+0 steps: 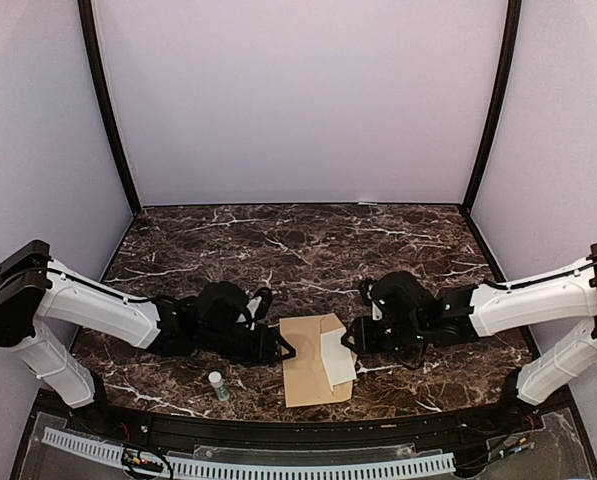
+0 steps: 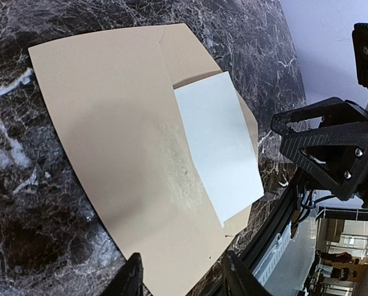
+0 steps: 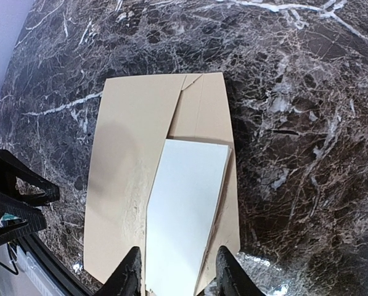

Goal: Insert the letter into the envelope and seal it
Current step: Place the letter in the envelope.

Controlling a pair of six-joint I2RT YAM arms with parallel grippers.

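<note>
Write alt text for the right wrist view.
A kraft envelope lies flat on a dark marble table, a white letter lying on its right half. The right gripper hangs above the letter's near end, fingers apart.

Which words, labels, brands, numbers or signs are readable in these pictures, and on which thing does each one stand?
No readable text in any view.
envelope: plain tan paper with a rough pale patch, no words.
letter: the white face that shows is blank.
small bottle: too small to tell whether it bears a label.
</note>
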